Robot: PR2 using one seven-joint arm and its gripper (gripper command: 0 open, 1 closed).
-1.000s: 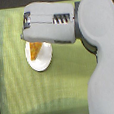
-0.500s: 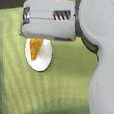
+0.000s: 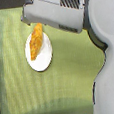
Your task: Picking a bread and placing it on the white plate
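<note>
End effector (image 3: 39, 20) fingers hidden; bread (image 3: 36, 41) on white plate (image 3: 45, 58).

The arm (image 3: 63, 12) hides the tool.

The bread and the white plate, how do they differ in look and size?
The bread is golden-orange and bumpy; the white plate is plain white and smooth. The bread is narrow with tapered ends, while the plate is a broad oval, wider and longer. The bread lies on top; the plate sits under it on the green cloth. Both are elongated, but not along the same slant.
</note>
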